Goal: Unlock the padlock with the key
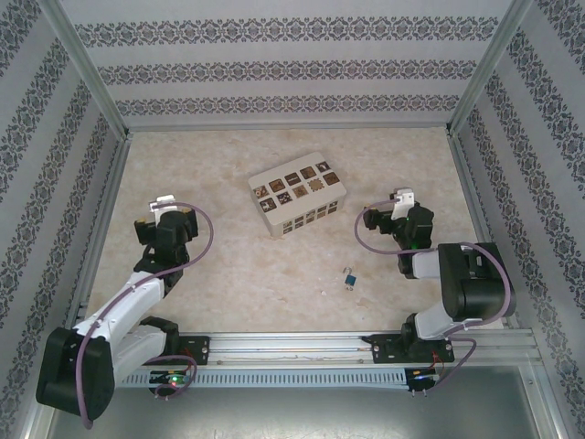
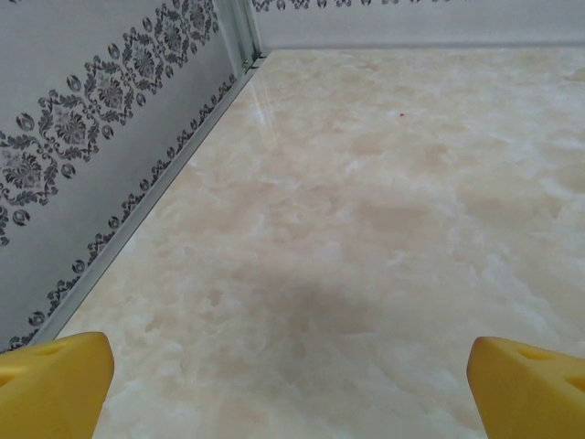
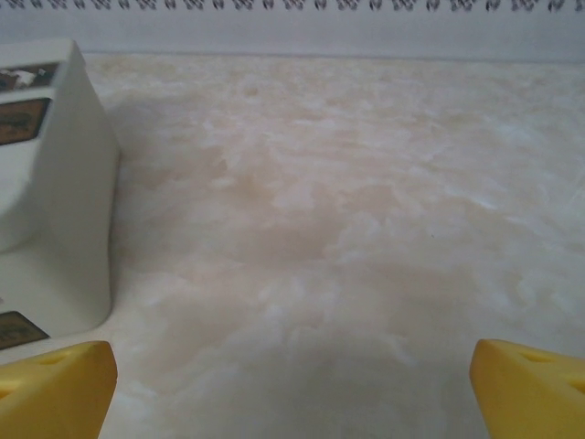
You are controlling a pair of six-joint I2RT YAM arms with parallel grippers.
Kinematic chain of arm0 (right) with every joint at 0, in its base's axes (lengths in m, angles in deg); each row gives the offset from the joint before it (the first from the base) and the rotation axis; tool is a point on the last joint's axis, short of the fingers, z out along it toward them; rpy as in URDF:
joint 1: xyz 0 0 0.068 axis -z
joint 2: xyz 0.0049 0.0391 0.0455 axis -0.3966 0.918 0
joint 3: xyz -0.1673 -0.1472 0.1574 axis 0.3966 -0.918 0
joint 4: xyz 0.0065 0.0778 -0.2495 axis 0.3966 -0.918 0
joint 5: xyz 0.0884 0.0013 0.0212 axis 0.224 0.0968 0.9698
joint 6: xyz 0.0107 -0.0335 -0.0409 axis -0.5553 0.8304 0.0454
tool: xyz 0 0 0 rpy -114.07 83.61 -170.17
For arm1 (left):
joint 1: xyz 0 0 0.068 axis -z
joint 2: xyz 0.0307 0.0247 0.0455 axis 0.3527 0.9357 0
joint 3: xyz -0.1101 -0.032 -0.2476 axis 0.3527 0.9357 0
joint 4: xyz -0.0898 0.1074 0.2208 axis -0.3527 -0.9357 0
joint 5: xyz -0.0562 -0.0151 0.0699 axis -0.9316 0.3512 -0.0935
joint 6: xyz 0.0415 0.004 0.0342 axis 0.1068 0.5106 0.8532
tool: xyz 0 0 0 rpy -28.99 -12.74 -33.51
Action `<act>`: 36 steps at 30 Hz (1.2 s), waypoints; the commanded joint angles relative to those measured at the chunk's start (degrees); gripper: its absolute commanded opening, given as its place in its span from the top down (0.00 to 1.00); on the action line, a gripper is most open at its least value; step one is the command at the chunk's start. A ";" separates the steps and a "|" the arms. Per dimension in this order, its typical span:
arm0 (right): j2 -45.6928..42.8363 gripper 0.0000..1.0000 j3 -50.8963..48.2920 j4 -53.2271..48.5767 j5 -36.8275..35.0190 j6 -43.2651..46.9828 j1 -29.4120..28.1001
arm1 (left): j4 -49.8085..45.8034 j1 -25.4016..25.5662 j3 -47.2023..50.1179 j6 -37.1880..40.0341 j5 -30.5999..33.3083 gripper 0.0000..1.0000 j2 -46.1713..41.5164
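The padlock (image 1: 349,280), tiny, blue-bodied with a silvery part, lies on the marble table between the arms, nearer the right one. A very small dark speck just left of it looks like the key (image 1: 323,293); it is too small to make out. My left gripper (image 1: 163,202) hovers at the table's left side, far from both. In the left wrist view this gripper (image 2: 292,393) is open, its yellow fingertips (image 2: 55,384) wide apart over bare table. My right gripper (image 1: 402,198) sits beyond and to the right of the padlock. It too stands open (image 3: 292,393) with nothing between its fingertips (image 3: 530,389).
A cream box (image 1: 300,194) with dark brown patterned squares stands mid-table, its end (image 3: 46,183) close on the right gripper's left. Patterned walls (image 2: 82,155) enclose the table on three sides. A metal rail (image 1: 292,346) runs along the near edge.
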 commanded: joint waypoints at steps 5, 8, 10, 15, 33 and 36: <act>0.32 0.02 2.22 2.27 -1.16 -2.50 0.97 | 8.66 -1.61 3.15 1.80 -2.13 0.01 2.75; 0.32 0.02 2.29 2.10 -1.38 -2.48 0.88 | 13.73 -1.75 4.42 3.46 -4.14 0.01 4.59; 0.23 0.02 2.36 1.88 -2.76 -2.63 0.70 | 17.62 -1.98 5.75 4.46 -5.88 0.01 5.91; 0.15 0.01 2.64 1.31 -3.91 -2.45 0.17 | 24.88 -2.63 7.79 5.87 -9.06 0.01 8.50; 0.16 0.01 2.81 0.69 -5.30 -2.07 -0.53 | 49.71 -8.16 7.16 6.86 -20.89 0.01 26.17; 0.22 0.02 2.81 0.69 -5.38 -2.06 -0.53 | 55.19 -9.04 7.96 6.05 -21.33 0.01 30.59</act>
